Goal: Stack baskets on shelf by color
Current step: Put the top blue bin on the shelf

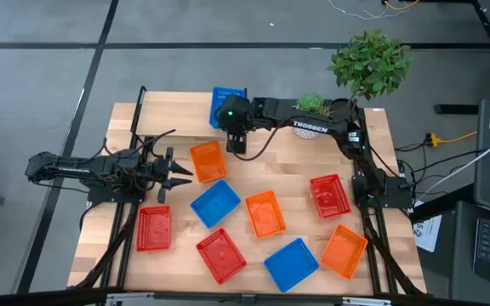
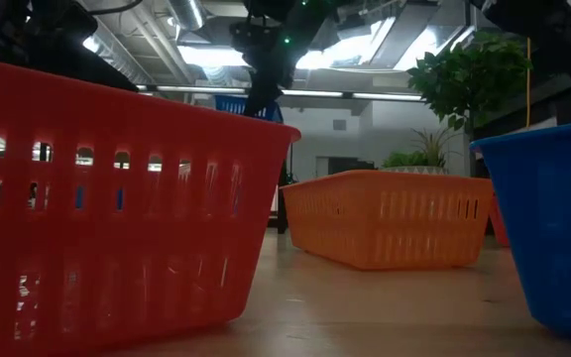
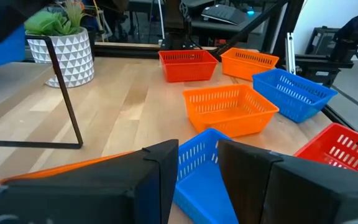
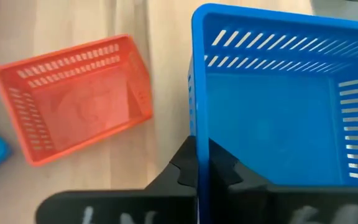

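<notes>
The right gripper (image 4: 196, 163) was pinching a blue basket's (image 1: 225, 104) wall at the upper centre of the high view, by the shelf (image 1: 143, 119). The left gripper (image 1: 179, 173), fingers spread, waited at centre left. Eight baskets lay unsorted on the table (image 1: 287, 166), so little seemed done.

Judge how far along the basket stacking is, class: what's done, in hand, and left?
Done: no stack shows yet. In hand: the right claw is shut on a blue basket near the shelf. Left: eight baskets lie loose on the table, such as an orange basket; the left claw waits open.
</notes>
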Robot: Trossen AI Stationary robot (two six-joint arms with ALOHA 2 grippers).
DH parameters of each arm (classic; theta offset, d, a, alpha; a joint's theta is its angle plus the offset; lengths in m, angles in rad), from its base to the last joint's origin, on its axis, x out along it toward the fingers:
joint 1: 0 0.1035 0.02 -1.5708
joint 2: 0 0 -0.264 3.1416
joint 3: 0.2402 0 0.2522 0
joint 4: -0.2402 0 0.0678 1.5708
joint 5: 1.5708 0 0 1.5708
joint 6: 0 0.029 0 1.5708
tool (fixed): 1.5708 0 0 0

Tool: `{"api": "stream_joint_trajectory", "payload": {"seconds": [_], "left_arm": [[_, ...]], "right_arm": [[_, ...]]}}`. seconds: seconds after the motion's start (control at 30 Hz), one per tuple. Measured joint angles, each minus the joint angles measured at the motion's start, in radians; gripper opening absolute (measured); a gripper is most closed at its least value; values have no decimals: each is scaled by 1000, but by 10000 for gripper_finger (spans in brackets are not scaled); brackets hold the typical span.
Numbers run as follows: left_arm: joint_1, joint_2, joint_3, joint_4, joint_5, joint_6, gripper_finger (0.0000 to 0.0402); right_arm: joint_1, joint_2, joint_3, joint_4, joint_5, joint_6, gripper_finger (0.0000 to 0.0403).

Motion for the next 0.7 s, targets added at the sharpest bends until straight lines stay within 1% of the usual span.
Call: {"api": "stream_joint_trajectory", "payload": {"seconds": [0.33,0.4,0.5,0.7], "left_arm": [[0,0,0,-33,-7,-12,106],[0,0,0,-35,-9,-17,106],[0,0,0,-37,-9,-19,106],[0,0,0,-37,-9,-18,106]], "right_arm": [[0,0,0,-25,-3,-4,19],[0,0,0,-27,-7,-5,28],[1,0,0,-26,-16,-5,52],[1,0,0,-24,-16,-1,114]]}}
